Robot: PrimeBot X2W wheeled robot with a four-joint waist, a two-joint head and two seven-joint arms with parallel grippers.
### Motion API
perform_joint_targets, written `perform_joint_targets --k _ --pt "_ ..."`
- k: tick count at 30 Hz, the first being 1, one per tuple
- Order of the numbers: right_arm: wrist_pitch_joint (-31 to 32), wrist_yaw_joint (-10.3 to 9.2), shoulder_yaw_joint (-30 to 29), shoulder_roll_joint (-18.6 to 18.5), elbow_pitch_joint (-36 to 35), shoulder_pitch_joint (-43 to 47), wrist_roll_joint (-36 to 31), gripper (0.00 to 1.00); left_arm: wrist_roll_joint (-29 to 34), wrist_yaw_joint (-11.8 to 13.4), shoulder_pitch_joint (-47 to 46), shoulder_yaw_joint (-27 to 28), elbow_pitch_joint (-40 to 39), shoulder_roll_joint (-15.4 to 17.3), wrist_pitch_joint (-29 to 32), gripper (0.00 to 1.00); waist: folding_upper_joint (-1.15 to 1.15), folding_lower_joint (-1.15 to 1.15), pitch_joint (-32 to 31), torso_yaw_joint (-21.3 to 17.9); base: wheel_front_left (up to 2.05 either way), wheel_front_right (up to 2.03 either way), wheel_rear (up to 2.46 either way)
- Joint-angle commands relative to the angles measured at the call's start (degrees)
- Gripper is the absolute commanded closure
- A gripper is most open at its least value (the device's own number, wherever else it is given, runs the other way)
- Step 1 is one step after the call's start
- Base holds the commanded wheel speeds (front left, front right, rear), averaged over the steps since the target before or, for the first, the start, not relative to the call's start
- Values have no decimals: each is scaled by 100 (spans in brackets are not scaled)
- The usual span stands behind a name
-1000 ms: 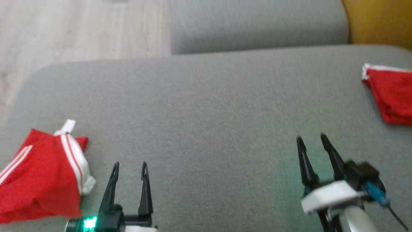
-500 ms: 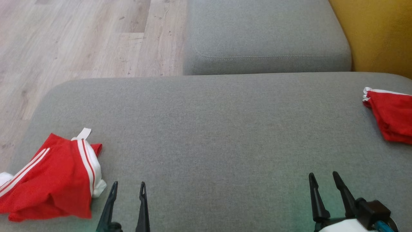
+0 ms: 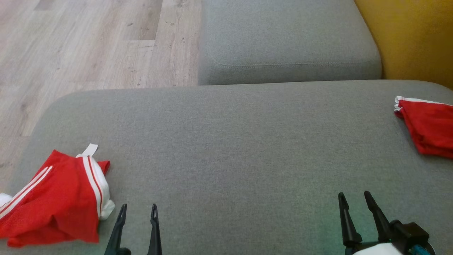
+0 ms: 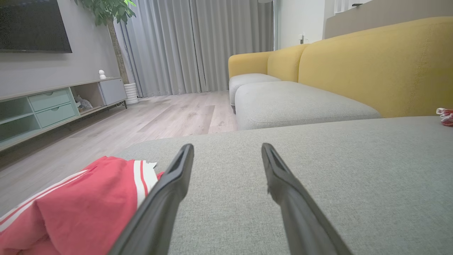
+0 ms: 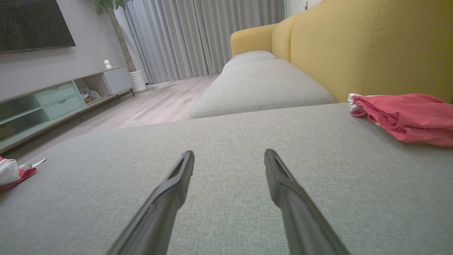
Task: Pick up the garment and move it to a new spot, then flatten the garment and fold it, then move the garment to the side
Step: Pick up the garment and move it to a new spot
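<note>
A rumpled striped red garment (image 3: 53, 205) lies at the near left corner of the grey sofa cushion (image 3: 230, 141). Just beside it, the left end effector (image 3: 139, 206) is spread wide and empty. Further along the near edge, the right end effector (image 3: 354, 194) is equally wide and empty. A second red garment (image 3: 430, 125) sits at the right edge.

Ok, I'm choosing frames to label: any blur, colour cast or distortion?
Head view: sharp, faint green cast on the grey cushion by the right jaws. Left wrist view: left jaws soft up close. Right wrist view: red garment looks washed pink.
</note>
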Motion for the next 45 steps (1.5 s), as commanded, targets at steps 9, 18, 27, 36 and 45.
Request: perform_joint_targets --k 9,18,27,36,45 --pt "-63 -4 116 -32 -223 -147 -5 0 30 -11 -187 254 -154 -42 -29 0 0 0 24 178 0 0 0" --pt "-63 -4 253 -31 -252 -183 -18 0 11 28 -266 291 -182 -63 -29 0 0 0 118 1033 0 0 0" --pt "-63 -4 399 -31 -242 -233 57 0 23 43 -148 479 -261 -45 -29 0 0 0 198 2055 0 0 0" --pt "-63 -4 432 -31 -215 -252 -69 0 35 55 -208 658 -451 -37 -29 0 0 0 355 2459 0 0 0" --pt "-63 -4 314 -38 -288 -281 -527 0 52 -107 -1155 910 -782 227 -29 0 0 0 987 2419 0 0 0"
